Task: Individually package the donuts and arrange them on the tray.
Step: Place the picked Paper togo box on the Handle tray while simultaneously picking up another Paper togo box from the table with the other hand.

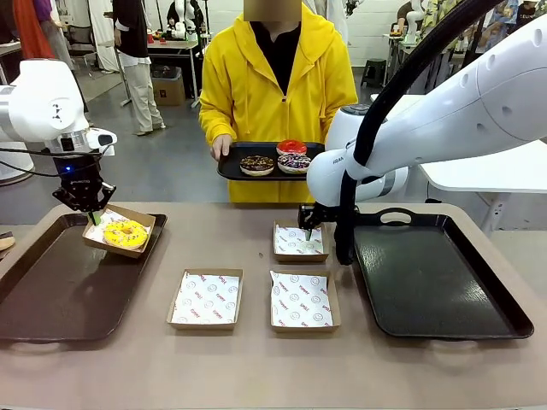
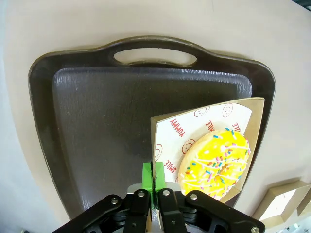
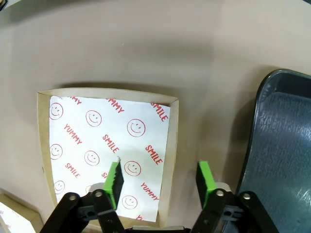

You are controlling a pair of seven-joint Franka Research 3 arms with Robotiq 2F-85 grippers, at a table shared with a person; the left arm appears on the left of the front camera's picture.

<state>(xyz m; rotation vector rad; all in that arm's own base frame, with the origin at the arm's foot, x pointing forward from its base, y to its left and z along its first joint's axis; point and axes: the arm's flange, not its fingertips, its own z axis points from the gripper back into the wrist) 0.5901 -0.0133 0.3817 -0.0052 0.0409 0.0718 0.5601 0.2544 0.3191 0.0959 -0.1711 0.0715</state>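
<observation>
Yellow-iced donut (image 1: pixel 126 234) lay icing-up in a tilted box (image 1: pixel 149 225) pinched by the left gripper (image 1: pixel 94 217). Right gripper (image 3: pixel 159 169) was about half open.

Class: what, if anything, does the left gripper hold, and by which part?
The left gripper pinches the paper-lined brown cardboard box carrying the yellow-iced ring donut, by its rim.
</observation>
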